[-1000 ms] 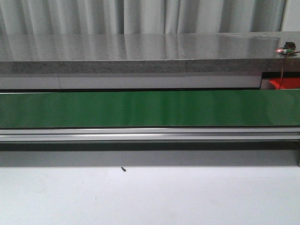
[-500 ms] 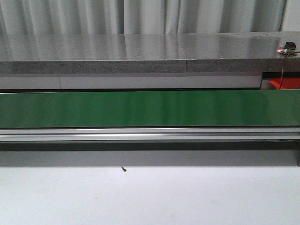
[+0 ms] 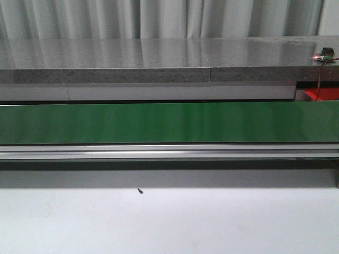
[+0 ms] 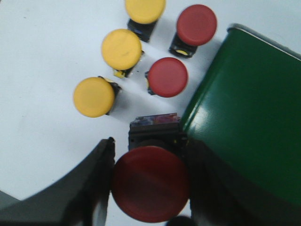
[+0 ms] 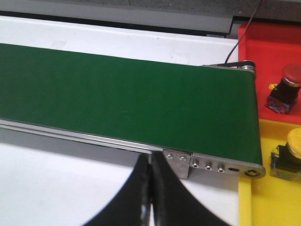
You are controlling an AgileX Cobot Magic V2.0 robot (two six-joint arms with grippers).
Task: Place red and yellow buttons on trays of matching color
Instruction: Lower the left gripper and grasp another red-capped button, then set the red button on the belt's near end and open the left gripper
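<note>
A green belt (image 3: 169, 123) runs across the whole front view, behind a white table (image 3: 169, 222) and in front of a grey counter (image 3: 159, 58); neither arm shows in that view. In the right wrist view the belt's end meets a red tray (image 5: 270, 52) and, just beside that, a yellow tray (image 5: 268, 197). A red button (image 5: 284, 89) lies tilted on the red tray, and a yellow button (image 5: 287, 161) sits on the yellow tray; the two are well apart from the right gripper (image 5: 149, 188), whose fingers are pressed together with nothing between them, above the table's edge near the belt's metal frame (image 5: 207, 165). In the left wrist view the left gripper (image 4: 149, 188) has its fingers on either side of a large-looking red button (image 4: 150, 183), touching its cap, so it grips that button, right beside the belt's corner (image 4: 244, 127). Past it on the table stand more buttons, apart from one another: a near red one (image 4: 168, 77), a far red one (image 4: 196, 25), and three yellow ones, near (image 4: 94, 97), middle (image 4: 122, 49) and far (image 4: 145, 9), the last cut off by the picture's edge.
</note>
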